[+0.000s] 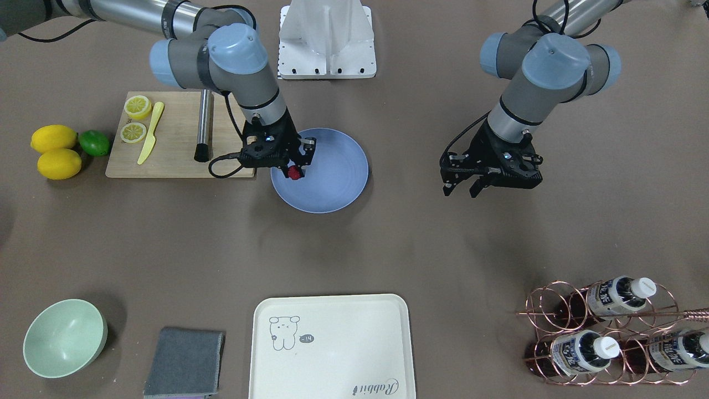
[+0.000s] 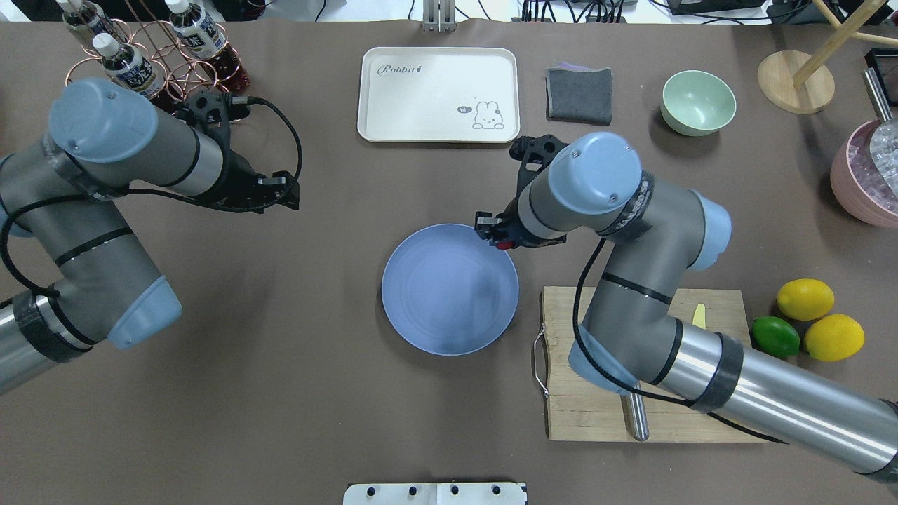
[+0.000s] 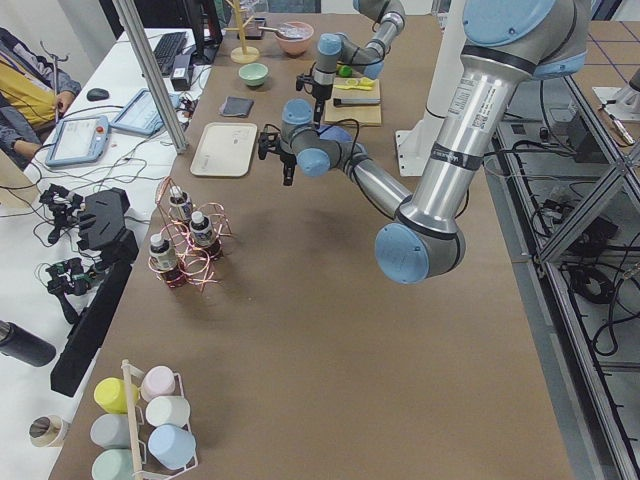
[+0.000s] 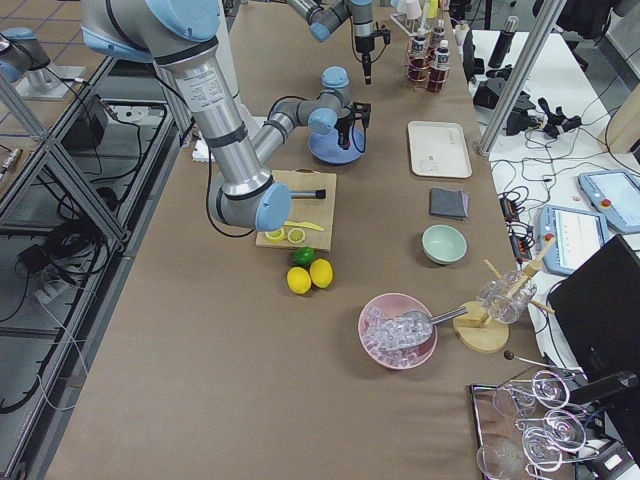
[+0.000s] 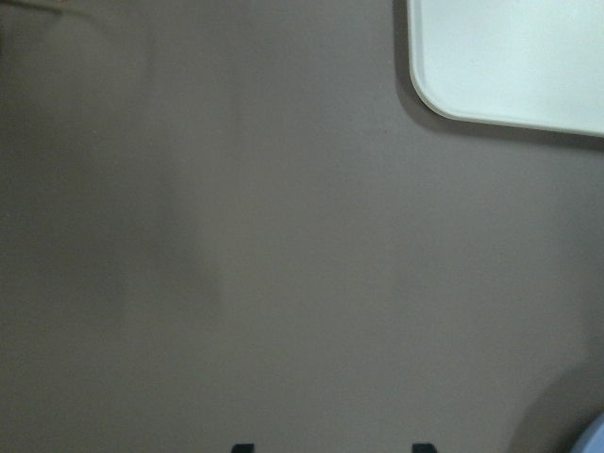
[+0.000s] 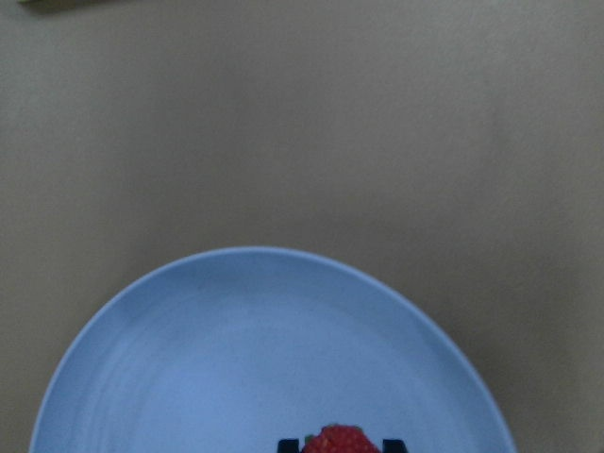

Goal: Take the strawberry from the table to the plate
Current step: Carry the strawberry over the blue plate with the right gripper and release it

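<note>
Cream tray [image 1: 331, 346] nearest, brown table [image 1: 421, 238] beneath.

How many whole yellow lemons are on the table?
2. Both sit on the table beside the cutting board, next to a green lime: one lemon touching the lime, the other lemon right alongside it. Two lemon slices lie on the board. None seem hidden.

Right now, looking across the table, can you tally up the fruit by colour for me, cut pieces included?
Yellow, whole lemons: 2
Yellow, lemon slices on the cutting board: 2
Green, lime: 1
Red, strawberry, held in the right end effector over the plate: 1
Total: 6
</note>
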Robot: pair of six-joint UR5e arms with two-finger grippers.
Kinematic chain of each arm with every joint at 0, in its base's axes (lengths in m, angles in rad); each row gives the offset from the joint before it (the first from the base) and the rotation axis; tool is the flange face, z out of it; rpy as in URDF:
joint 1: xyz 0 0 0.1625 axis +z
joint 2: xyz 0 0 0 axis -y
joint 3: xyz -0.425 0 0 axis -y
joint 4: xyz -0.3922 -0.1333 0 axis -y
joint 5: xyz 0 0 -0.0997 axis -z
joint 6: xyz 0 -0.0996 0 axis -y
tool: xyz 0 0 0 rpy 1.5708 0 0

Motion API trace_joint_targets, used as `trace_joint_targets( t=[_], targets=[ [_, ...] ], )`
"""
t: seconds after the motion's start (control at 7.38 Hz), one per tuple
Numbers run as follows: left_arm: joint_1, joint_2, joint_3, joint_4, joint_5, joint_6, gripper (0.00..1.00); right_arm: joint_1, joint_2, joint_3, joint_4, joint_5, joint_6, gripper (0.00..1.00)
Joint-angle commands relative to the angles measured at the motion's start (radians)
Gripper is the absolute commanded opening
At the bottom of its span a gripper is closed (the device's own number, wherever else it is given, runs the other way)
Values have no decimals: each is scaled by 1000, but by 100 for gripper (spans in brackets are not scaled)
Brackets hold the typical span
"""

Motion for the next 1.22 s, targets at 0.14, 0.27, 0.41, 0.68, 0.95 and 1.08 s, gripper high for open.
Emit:
trace_joint_targets(
  t=[0.14, 0.27, 0.41, 0.68, 0.95, 1.08],
  targets=[
    [-8, 14, -5, -2, -7, 6, 67, -88, 33, -49, 0, -82, 12, 0],
    [-8, 14, -7, -2, -7, 6, 67, -92, 33, -57, 1, -82, 11, 0],
    [-8, 16, -7, -2, -7, 6, 68, -94, 34, -55, 3, -83, 12, 0],
    [-8, 17, -13, -2, -7, 0, 70, -94, 40, -55, 2, -100, 20, 100],
    [-8, 17, -14, -1, -7, 0, 72, -77, 34, -43, -9, -105, 32, 100],
    [-9, 19, -17, 1, -7, 1, 72, -40, 22, -13, -26, -88, 28, 100]
  ],
)
